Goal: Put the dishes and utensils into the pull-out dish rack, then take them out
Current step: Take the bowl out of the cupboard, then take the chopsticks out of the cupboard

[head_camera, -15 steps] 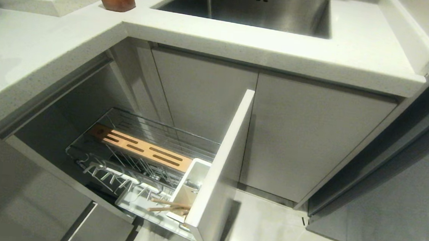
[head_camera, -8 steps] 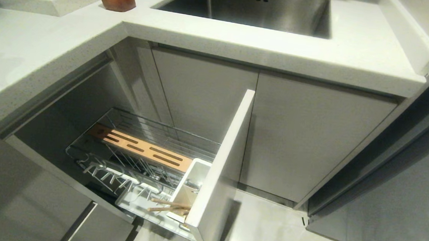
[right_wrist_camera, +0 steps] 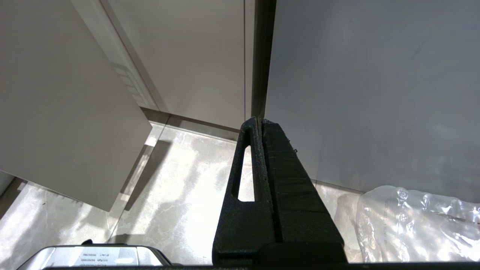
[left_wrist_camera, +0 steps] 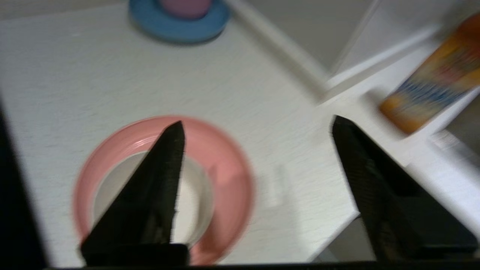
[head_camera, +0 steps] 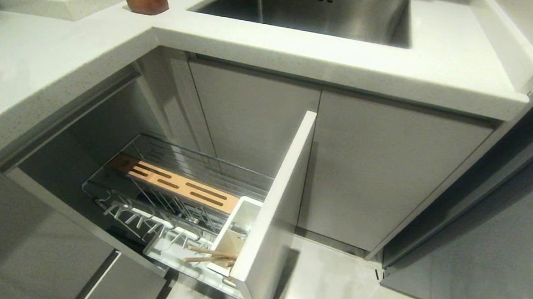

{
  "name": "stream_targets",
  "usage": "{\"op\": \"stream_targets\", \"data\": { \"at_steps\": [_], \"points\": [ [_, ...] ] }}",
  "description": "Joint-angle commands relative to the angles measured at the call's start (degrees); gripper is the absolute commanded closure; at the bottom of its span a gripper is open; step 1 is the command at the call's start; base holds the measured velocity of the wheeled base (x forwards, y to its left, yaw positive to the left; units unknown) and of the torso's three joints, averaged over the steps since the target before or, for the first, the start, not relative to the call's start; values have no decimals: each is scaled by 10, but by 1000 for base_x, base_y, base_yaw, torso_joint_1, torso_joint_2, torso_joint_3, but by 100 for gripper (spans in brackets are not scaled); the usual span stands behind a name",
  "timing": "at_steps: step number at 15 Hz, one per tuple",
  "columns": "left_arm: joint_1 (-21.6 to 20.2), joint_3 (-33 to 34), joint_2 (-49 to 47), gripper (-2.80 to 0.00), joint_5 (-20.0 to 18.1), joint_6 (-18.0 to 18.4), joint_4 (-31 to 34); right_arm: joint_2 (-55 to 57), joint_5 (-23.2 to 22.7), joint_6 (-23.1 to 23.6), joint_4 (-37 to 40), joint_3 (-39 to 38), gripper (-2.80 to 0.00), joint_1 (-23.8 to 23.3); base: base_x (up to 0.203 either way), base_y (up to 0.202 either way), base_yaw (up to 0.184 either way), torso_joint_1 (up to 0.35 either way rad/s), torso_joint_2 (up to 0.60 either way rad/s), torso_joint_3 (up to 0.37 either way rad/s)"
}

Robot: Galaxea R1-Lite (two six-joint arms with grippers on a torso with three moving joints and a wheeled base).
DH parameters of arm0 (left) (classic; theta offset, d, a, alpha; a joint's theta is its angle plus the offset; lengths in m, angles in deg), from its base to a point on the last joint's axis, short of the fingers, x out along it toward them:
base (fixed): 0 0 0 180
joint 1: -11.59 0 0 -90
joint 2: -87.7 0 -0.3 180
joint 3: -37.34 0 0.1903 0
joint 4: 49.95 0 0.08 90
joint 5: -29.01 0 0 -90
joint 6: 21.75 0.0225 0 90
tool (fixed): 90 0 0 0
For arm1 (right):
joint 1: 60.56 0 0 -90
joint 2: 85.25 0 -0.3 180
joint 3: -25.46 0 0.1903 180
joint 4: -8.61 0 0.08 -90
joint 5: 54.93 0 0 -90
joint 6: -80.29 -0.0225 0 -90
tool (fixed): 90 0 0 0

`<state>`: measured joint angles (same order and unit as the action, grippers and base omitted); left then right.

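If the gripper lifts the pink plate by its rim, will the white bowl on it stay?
Probably not firmly: the white bowl sits loose on the pink plate. Both look smooth, so it may slide if tilted. The plate looks stiff and light.

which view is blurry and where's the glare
Left wrist view: smeared by motion, the pink plate and orange bottle soft-edged. Head view: sharp, with the counter washed out bright. Right wrist view: sharp, with glare on the floor.

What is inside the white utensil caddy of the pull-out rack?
The wooden chopsticks lean out of the white utensil caddy. Something metallic shows deeper inside; the caddy's bottom is hidden by its walls.
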<state>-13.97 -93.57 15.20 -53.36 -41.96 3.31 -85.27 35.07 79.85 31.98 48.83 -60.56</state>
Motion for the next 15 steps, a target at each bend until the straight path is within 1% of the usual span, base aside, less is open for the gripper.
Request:
{"op": "stream_targets", "data": {
  "at_steps": [1,2,3,4,6,7,8,9,11,13,15],
  "points": [
    [24,29,62,0,1,-60,-51,0,0,0,0,0,0,0,0,0,0,0,0,0],
    [45,54,84,0,1,-102,-84,0,0,0,0,0,0,0,0,0,0,0,0,0],
    [68,79,102,0,1,-118,-101,0,0,0,0,0,0,0,0,0,0,0,0,0],
    [102,102,115,0,1,-126,-108,0,0,0,0,0,0,0,0,0,0,0,0,0],
    [186,128,129,0,-3,-128,-113,0,0,0,0,0,0,0,0,0,0,0,0,0],
    [227,142,132,0,-14,-126,-112,0,0,0,0,0,0,0,0,0,0,0,0,0],
    [267,159,134,0,-37,-121,-111,0,0,0,0,0,0,0,0,0,0,0,0,0],
    [297,174,134,0,-60,-119,-109,0,0,0,0,0,0,0,0,0,0,0,0,0],
    [367,189,120,0,-86,-117,-81,0,0,0,0,0,0,0,0,0,0,0,0,0],
    [433,203,94,0,-95,-116,-36,0,0,0,0,0,0,0,0,0,0,0,0,0],
    [501,210,47,0,-100,-115,25,0,0,0,0,0,0,0,0,0,0,0,0,0]
  ]
}}
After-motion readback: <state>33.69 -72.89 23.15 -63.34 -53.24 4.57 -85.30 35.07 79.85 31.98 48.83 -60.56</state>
